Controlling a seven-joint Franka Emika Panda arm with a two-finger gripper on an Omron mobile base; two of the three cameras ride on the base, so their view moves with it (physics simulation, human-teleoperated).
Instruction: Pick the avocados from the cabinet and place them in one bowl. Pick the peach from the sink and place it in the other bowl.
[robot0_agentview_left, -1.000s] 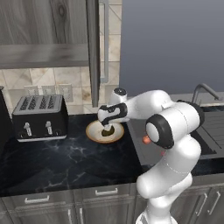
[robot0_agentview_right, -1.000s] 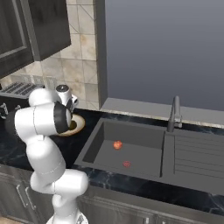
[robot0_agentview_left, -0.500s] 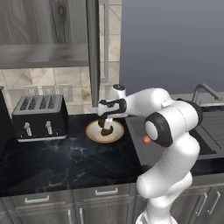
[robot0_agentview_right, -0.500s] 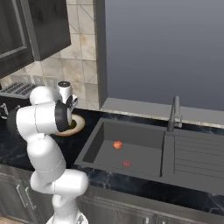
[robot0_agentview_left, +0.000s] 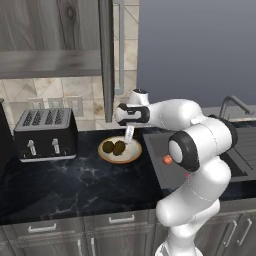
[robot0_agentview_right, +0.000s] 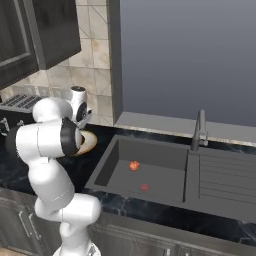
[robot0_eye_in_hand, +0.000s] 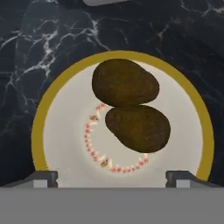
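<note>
Avocados (robot0_eye_in_hand: 131, 107) lie touching inside the bowl (robot0_eye_in_hand: 39, 131); jaws wide. Peach (robot0_agentview_right: 134, 165) looks soft: grip its middle gently.

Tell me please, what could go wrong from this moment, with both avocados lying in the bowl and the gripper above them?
1. The open gripper hangs low over the bowl; lifting crookedly, a finger might knock the avocados, which touch each other, or tip the bowl.
2. The peach lies in the sink; being round, it may roll away when grasped.
</note>
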